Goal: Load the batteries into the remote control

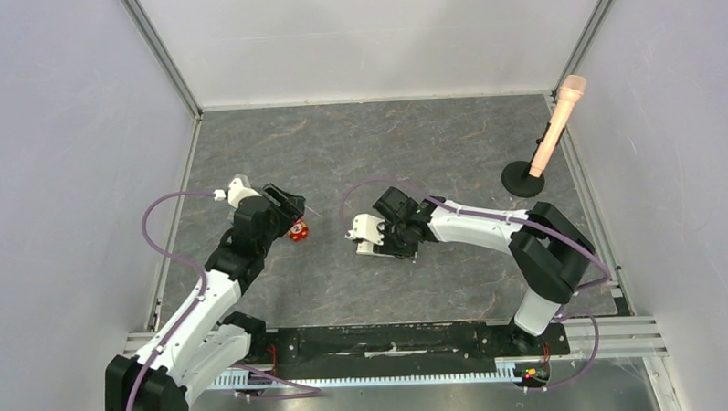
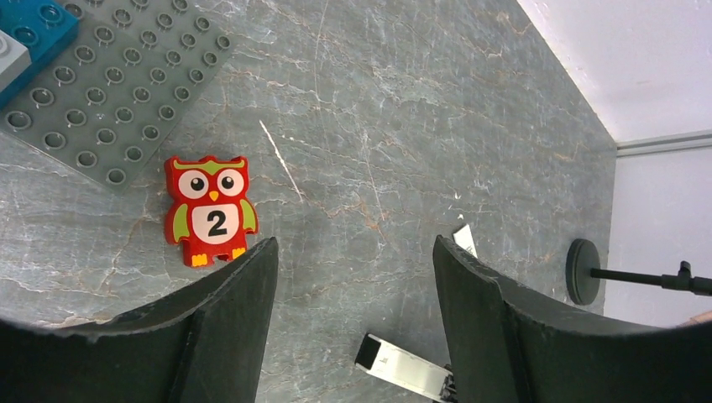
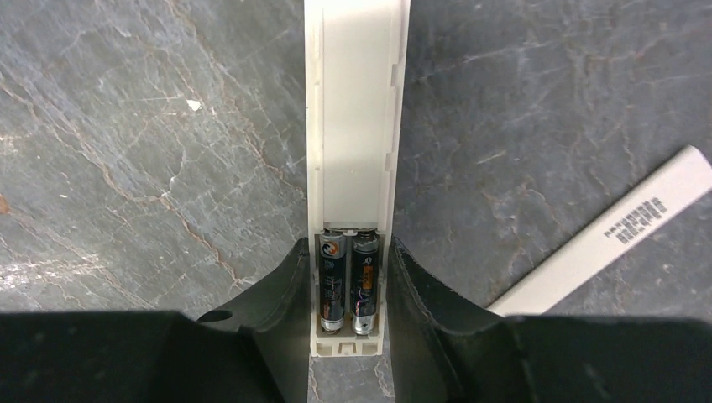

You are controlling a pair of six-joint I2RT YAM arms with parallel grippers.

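Lying between the right fingers (image 3: 277,323), remote control (image 3: 353,126), batteries (image 3: 348,281) seated inside.

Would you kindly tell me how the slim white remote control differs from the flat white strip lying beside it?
The slim white remote control is held by the right gripper; the flat white strip lies free on the table. The remote shows two dark batteries in an open bay; the strip shows only dark print. Both are long and white.

— Matt white plastic on the remote control (image 3: 353,117)?
— Yes. Glossy printed wrap, bare metal ends on the batteries (image 3: 364,281).
— Table (image 3: 126,151)?
— Smooth, grey, stone-veined. Shiny red plastic owl toy (image 2: 210,210).
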